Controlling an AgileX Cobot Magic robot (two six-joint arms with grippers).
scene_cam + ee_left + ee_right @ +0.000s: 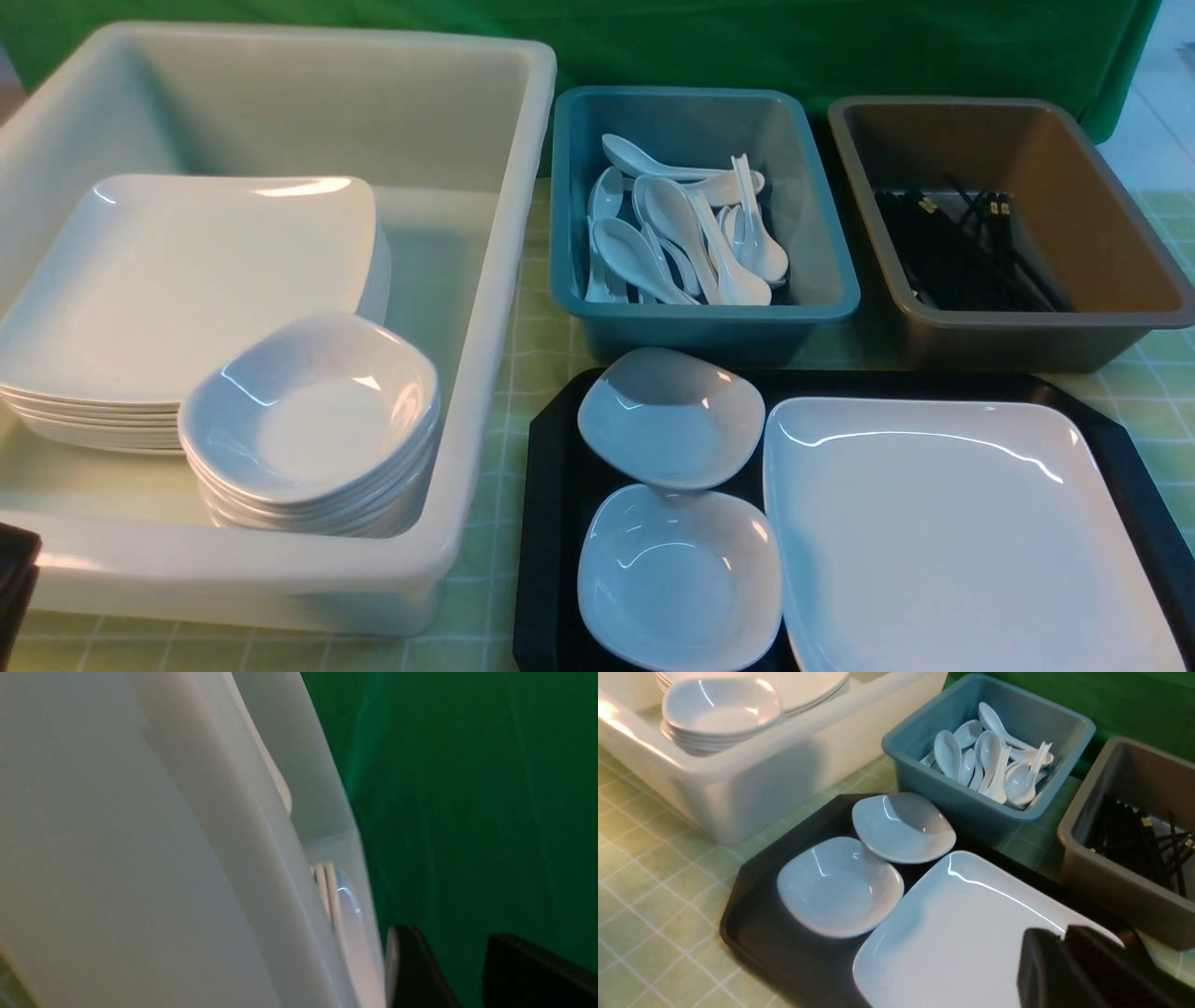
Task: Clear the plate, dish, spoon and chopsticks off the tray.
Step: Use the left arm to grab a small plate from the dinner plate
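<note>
Jaws of right gripper (1062, 938) seem closed, empty, plate (962, 924) just beyond them; left gripper (448, 938) jaws apart, empty.

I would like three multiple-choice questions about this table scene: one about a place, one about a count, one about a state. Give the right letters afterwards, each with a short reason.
1. Where do the spoons lie?
A. in the teal bin
B. on the black tray
C. in the white tub

2. How many small dishes stand on the black tray?
A. one
B. two
C. four

3. How are the dishes in the tub arranged?
A. stacked
B. spread apart
C. upside down

Answers:
1 A: the spoons are heaped inside the teal bin.
2 B: two sit beside the large plate.
3 A: they form two piles.
</note>
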